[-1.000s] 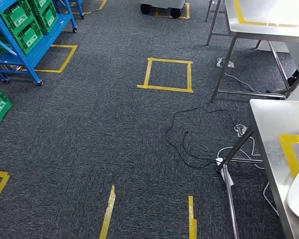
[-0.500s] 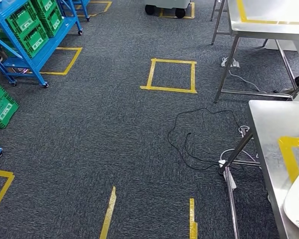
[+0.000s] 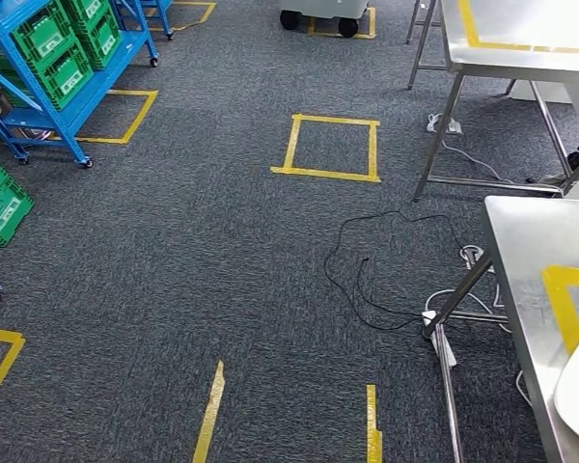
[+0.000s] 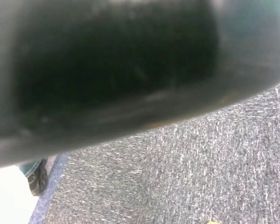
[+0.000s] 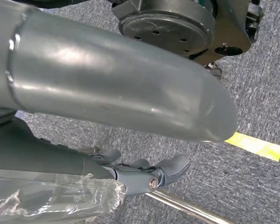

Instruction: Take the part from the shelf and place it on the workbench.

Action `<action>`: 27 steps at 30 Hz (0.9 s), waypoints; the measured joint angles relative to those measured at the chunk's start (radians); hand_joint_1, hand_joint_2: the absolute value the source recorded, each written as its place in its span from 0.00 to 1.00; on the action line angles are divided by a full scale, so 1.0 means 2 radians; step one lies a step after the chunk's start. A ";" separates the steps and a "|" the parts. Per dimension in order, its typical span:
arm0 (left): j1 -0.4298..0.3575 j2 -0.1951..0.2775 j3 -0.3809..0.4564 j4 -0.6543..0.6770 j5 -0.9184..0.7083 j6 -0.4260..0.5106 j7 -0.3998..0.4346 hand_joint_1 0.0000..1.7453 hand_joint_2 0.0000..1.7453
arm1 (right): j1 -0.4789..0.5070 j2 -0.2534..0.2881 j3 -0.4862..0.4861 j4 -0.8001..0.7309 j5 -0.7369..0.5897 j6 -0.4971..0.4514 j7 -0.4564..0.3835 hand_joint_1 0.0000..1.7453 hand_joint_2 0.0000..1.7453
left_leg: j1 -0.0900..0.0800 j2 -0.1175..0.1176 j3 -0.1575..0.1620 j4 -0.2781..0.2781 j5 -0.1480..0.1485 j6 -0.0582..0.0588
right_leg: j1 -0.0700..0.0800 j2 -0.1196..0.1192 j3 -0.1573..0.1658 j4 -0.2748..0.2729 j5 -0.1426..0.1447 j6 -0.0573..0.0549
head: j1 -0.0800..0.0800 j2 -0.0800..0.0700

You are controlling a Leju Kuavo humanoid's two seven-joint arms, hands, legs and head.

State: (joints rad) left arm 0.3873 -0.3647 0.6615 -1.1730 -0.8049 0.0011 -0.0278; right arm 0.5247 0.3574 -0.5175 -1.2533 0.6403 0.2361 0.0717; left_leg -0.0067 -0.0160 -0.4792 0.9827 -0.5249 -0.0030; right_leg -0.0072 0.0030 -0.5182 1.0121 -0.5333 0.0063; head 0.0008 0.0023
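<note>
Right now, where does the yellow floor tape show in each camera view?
Head view: yellow tape square on the floor, upper middle, with short strips nearer the robot.
Left wrist view: a tiny yellow sliver at the picture's edge.
Right wrist view: a yellow strip beyond the right hand.
Shared landmark: the grey carpet.

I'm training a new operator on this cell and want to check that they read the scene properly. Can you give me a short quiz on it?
1. True or false: the green crates sit on the blue shelf.
2. What lies on the carpet between the yellow tape square and the steel workbench? A) black cable B) red hose C) broom
3. Fill in: the tape marking on the workbench is ___.
Key: 1 true; 2 A; 3 yellow.
</note>
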 joint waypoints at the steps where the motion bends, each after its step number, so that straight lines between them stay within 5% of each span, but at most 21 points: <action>1: 0.000 0.000 0.000 0.000 0.000 0.000 0.000 0.00 0.00 | 0.000 0.000 0.000 0.000 0.000 0.000 0.000 0.00 0.00 | -0.001 0.000 0.000 0.001 0.000 0.001 | -0.001 0.000 0.000 0.000 0.000 0.001 | 0.000 0.000; 6: 0.001 0.000 -0.001 0.000 -0.001 0.000 0.000 0.00 0.00 | 0.000 0.000 -0.001 0.002 0.000 0.000 0.000 0.00 0.00 | -0.003 0.000 -0.001 0.004 -0.002 0.005 | -0.003 0.000 0.001 -0.001 0.002 0.004 | 0.000 0.000; 10: 0.001 0.001 -0.001 -0.001 -0.007 -0.001 0.000 0.00 0.00 | -0.001 0.000 -0.001 0.003 -0.001 -0.002 0.000 0.00 0.00 | -0.002 0.000 0.002 -0.005 0.003 0.014 | -0.004 -0.001 0.002 -0.001 -0.001 0.010 | 0.000 0.000; 12: 0.001 0.001 -0.001 -0.002 -0.010 -0.001 -0.001 0.00 0.00 | -0.001 0.000 -0.001 0.003 -0.002 -0.003 0.000 0.00 0.00 | 0.001 0.001 0.004 -0.011 0.007 0.018 | -0.003 -0.001 -0.015 0.034 -0.023 0.012 | 0.001 0.000; 14: 0.001 0.001 -0.001 -0.002 -0.011 -0.002 -0.001 0.00 0.00 | -0.001 0.000 -0.001 0.004 -0.002 -0.003 0.000 0.00 0.00 | 0.000 0.001 0.004 -0.011 0.006 0.019 | -0.003 -0.001 -0.050 0.103 -0.054 0.014 | 0.002 0.000; 16: 0.001 0.001 -0.001 -0.002 -0.012 -0.002 -0.002 0.00 0.00 | -0.001 0.000 -0.001 0.005 -0.003 -0.003 0.000 0.00 0.00 | -0.001 0.001 0.005 -0.011 0.005 0.018 | -0.003 -0.001 -0.072 0.140 -0.057 0.015 | 0.002 0.000; 17: 0.001 0.001 -0.001 -0.002 -0.013 -0.002 -0.003 0.00 0.00 | -0.001 0.000 -0.001 0.005 -0.003 -0.003 0.000 0.00 0.00 | -0.001 0.001 0.007 -0.011 0.003 0.018 | -0.004 -0.001 -0.068 0.127 -0.043 0.015 | 0.002 0.000; 20: 0.001 0.001 0.000 -0.002 -0.015 -0.003 -0.005 0.00 0.00 | -0.002 0.000 -0.001 0.006 -0.005 -0.003 0.000 0.00 0.00 | -0.001 0.000 0.015 -0.010 -0.004 0.011 | -0.003 0.001 -0.020 0.028 0.006 0.011 | 0.003 0.000; 22: 0.000 0.001 0.000 -0.002 -0.015 -0.003 -0.006 0.00 0.00 | -0.002 0.000 -0.001 0.006 -0.005 -0.003 0.000 0.00 0.00 | -0.002 -0.001 0.016 -0.008 -0.007 0.006 | -0.002 0.002 -0.006 0.002 0.009 0.006 | 0.002 0.000; 25: -0.001 0.001 0.001 -0.002 -0.016 -0.003 -0.007 0.00 0.00 | -0.001 0.000 -0.001 0.006 -0.005 -0.003 0.001 0.00 0.00 | 0.000 0.000 0.015 -0.003 -0.012 0.000 | -0.001 0.001 -0.004 -0.001 0.009 -0.002 | 0.001 0.000; 27: -0.002 0.001 0.002 -0.002 -0.016 -0.003 -0.007 0.00 0.00 | -0.001 0.000 -0.001 0.006 -0.005 -0.003 0.000 0.00 0.00 | 0.001 0.002 0.000 0.030 -0.034 -0.006 | -0.003 -0.001 -0.002 -0.004 0.009 -0.008 | -0.002 0.000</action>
State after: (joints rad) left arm 0.3841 -0.3617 0.6649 -1.1780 -0.8366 -0.0040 -0.0419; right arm 0.5233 0.3573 -0.5204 -1.2406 0.6303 0.2297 0.0727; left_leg -0.0041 -0.0122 -0.4789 1.0428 -0.5920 -0.0153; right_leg -0.0132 0.0004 -0.5230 1.0039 -0.5150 -0.0094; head -0.0034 0.0023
